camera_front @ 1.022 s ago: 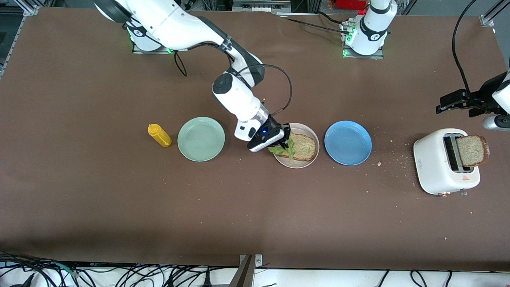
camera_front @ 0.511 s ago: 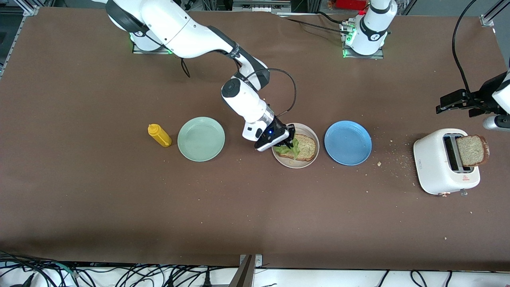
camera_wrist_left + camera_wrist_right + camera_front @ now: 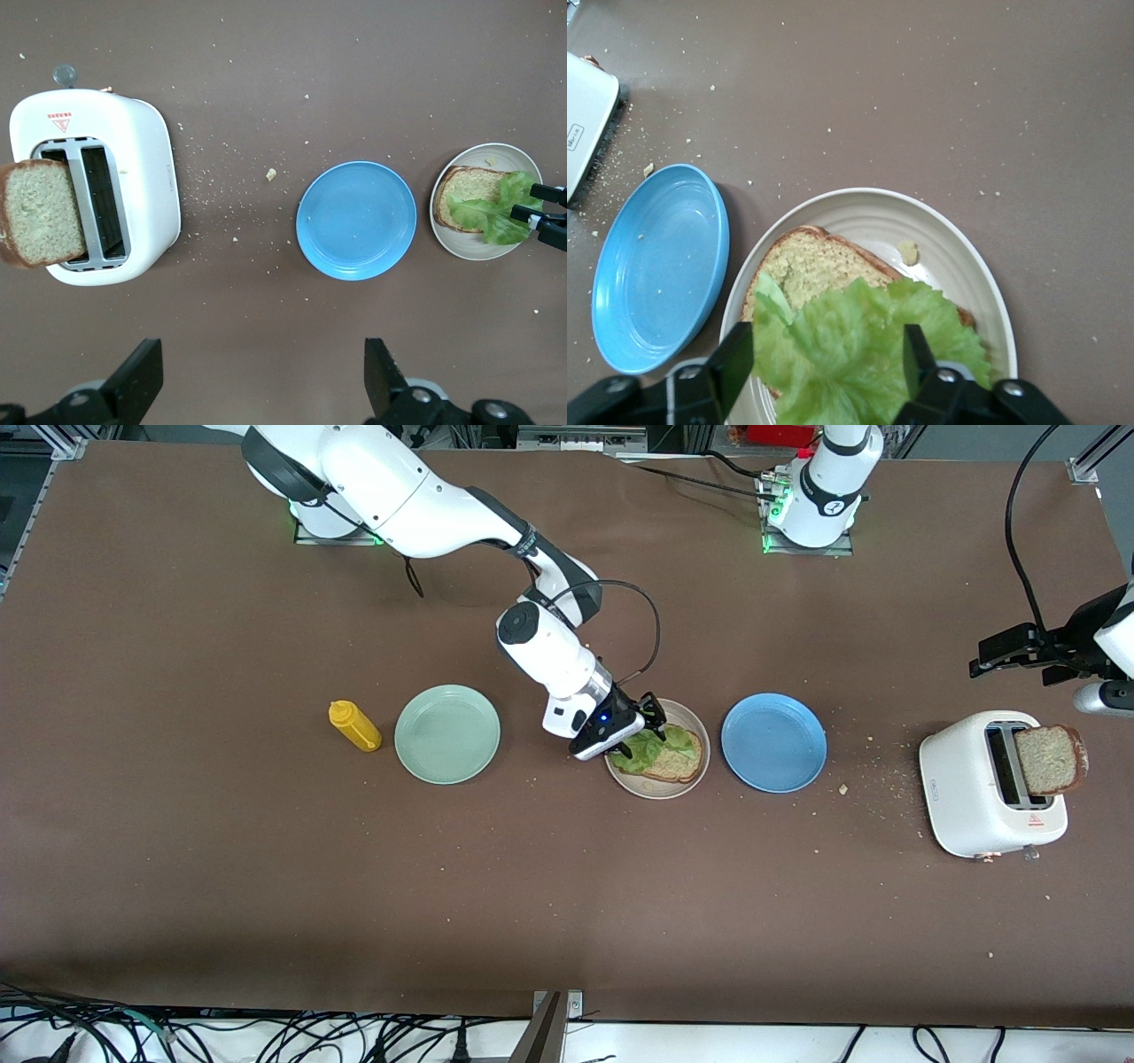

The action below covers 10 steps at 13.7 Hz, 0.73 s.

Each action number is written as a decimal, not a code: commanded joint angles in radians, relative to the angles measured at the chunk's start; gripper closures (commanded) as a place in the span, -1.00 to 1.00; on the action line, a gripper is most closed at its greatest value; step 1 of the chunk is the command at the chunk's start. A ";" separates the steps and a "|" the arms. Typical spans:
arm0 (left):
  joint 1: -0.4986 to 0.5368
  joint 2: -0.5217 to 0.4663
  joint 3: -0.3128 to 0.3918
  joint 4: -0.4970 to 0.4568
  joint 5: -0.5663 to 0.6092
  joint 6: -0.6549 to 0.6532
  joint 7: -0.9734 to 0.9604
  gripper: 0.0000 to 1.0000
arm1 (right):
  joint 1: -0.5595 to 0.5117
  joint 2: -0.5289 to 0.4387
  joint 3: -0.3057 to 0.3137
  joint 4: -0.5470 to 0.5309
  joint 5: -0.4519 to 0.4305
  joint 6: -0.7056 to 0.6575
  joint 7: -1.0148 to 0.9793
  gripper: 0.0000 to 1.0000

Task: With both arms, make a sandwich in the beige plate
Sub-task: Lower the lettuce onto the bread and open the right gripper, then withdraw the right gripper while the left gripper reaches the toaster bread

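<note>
- A blue plate sits beside my right pincer, toward the left arm's end of the surface.
- A mint-green plate lies toward the right arm's end from that pincer.
- A yellow squeeze bottle lies just beside the green plate, well apart from that pincer.
- A white toaster stands below my left pincer.
- Crumbs are scattered between toaster and blue plate.

The front view looks down from high across the table. The left wrist view looks down from well above the toaster. The right wrist view sits close over the beige plate, seen in all three.
</note>
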 commanded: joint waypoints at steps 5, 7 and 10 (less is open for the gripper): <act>-0.001 0.000 0.001 0.009 0.002 -0.009 -0.003 -1.00 | -0.053 -0.061 0.007 0.003 0.015 -0.066 -0.009 -1.00; -0.001 0.000 0.001 0.009 0.002 -0.010 -0.003 -1.00 | -0.112 -0.159 0.016 -0.049 0.015 -0.283 -0.010 -1.00; -0.001 0.000 0.001 0.009 0.002 -0.010 -0.003 -1.00 | -0.192 -0.291 0.021 -0.120 0.017 -0.564 -0.010 -1.00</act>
